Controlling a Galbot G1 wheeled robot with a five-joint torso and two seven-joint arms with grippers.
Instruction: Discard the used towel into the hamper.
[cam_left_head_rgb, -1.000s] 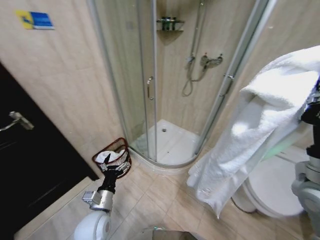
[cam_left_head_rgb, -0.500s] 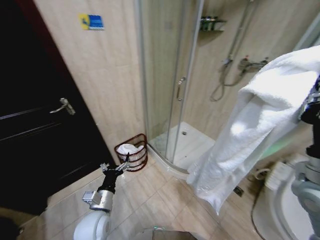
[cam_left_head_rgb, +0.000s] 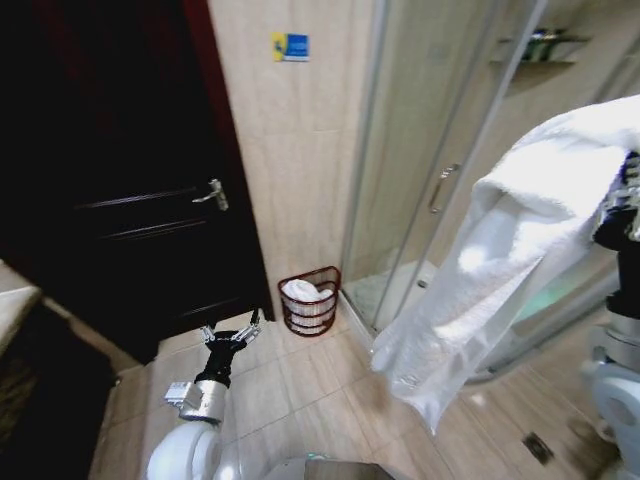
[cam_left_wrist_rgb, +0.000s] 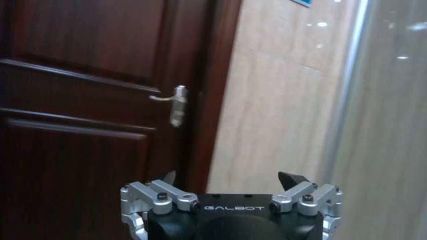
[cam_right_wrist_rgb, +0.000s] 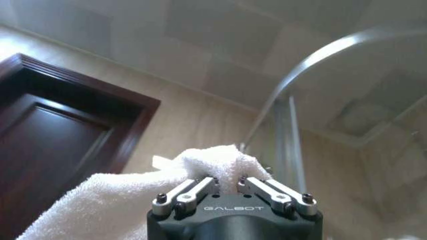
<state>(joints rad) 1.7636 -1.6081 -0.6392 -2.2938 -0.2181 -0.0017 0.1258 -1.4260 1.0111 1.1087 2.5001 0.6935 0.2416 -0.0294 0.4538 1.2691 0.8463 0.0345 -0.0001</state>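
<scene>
Up close on the right, the right claw (cam_right_wrist_rgb: 227, 186) pinches the white towel (cam_left_head_rgb: 500, 270) tight and high. The left claw (cam_left_head_rgb: 231, 334) hangs open and empty. Far off by the door (cam_left_head_rgb: 130, 180) sits the hamper (cam_left_head_rgb: 310, 302), so dropping is left.

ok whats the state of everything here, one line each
towel: held up, hanging off the right pincer, which is shut on it
hamper: upright on the floor by the shower, something white inside
left pincer: open, empty, well above the floor
door: closed
shower door: open
</scene>
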